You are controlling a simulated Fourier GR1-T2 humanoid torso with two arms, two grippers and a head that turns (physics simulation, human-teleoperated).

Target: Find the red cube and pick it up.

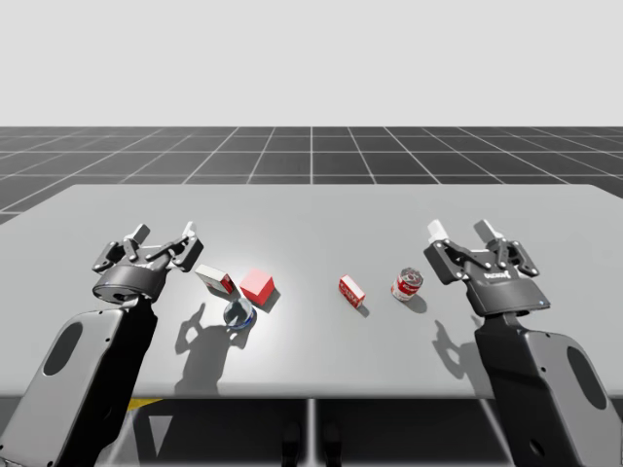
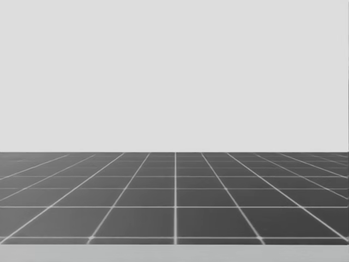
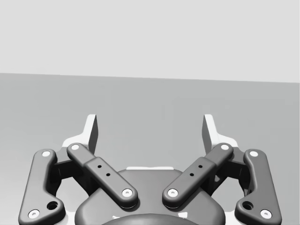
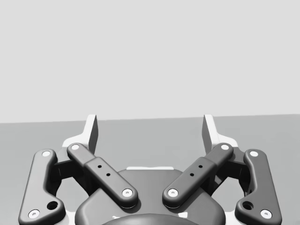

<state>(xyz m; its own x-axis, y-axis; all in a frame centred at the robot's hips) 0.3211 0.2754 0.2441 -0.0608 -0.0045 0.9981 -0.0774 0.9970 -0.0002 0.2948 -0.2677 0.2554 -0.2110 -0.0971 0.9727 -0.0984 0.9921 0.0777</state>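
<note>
The red cube (image 1: 258,286) rests on the grey table (image 1: 311,209), left of centre. My left gripper (image 1: 165,234) hovers open to the left of the cube, nothing between its fingers; its own view shows the same open gripper (image 3: 150,131) over bare tabletop. My right gripper (image 1: 462,230) stands open at the right side, far from the cube. In the right wrist view that gripper (image 4: 150,131) is spread wide with only table ahead.
A red and white box (image 1: 216,280) lies just left of the cube, with a small blue-rimmed bowl (image 1: 239,314) in front of it. A second small red box (image 1: 351,291) and a red can (image 1: 406,285) sit right of centre. The table's far half is bare.
</note>
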